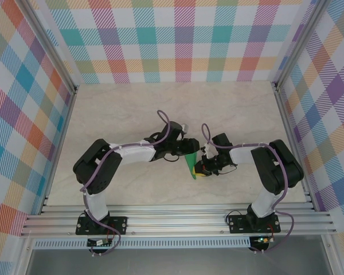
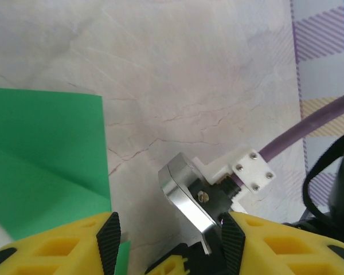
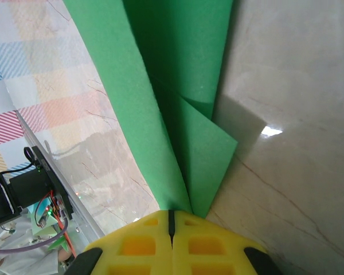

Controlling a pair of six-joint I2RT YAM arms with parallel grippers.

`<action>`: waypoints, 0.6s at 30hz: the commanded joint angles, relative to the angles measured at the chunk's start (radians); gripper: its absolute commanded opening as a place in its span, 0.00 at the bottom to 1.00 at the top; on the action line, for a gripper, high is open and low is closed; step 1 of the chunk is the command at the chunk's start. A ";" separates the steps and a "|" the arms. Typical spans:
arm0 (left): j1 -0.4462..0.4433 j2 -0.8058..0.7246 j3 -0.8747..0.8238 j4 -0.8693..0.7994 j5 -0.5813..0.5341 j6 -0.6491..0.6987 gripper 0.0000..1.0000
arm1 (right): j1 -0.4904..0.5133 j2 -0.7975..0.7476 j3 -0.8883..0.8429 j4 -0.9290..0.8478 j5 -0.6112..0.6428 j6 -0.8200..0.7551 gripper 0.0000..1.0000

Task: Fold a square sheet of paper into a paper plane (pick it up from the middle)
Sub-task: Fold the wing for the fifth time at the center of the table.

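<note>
Right claw [image 3: 172,222]: You have its yellow fingers [image 3: 132,246] pressed flat together, pinching the folded green paper [image 3: 178,69] at its narrow end.
Paper from the right claw: It rises straight out of the seam between the fingertips and widens as it goes away from them. You can see two layers with a slanting crease, and a loose triangular flap just above the tips on their right side.
Left claw [image 2: 172,235]: You have it spread, with a wide gap between the two yellow fingers and nothing clamped in that gap.
Paper from the left claw: A flat green panel with one diagonal crease lies outside the gap, beyond the left-hand finger. Its straight edge runs down to that finger's black pad [image 2: 109,235], and a small green sliver shows just inside the pad. You cannot tell whether paper and pad touch.
Between the left claw's fingers: A bright metal bracket [image 2: 186,197] and a white screw block [image 2: 253,171] with a purple cable [image 2: 309,129] leading off to the right.
Seen from above: The two claws meet close together over the middle of the table [image 1: 229,114], with the paper as a narrow green wedge between them.
Under the claws: Pale marbled table, with plaid walls [image 1: 178,40] around it.
</note>
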 commanded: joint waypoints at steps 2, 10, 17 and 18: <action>0.001 0.104 0.097 -0.042 0.000 0.051 0.51 | 0.005 0.055 -0.019 -0.050 0.072 -0.009 0.02; 0.066 0.204 0.186 -0.088 -0.007 0.094 0.50 | 0.019 0.068 -0.028 -0.053 0.066 -0.003 0.01; 0.137 0.245 0.244 -0.144 0.015 0.134 0.50 | 0.028 0.062 -0.036 -0.052 0.075 -0.001 0.01; 0.147 0.245 0.245 -0.145 0.018 0.138 0.50 | 0.027 0.060 -0.036 -0.052 0.075 -0.002 0.01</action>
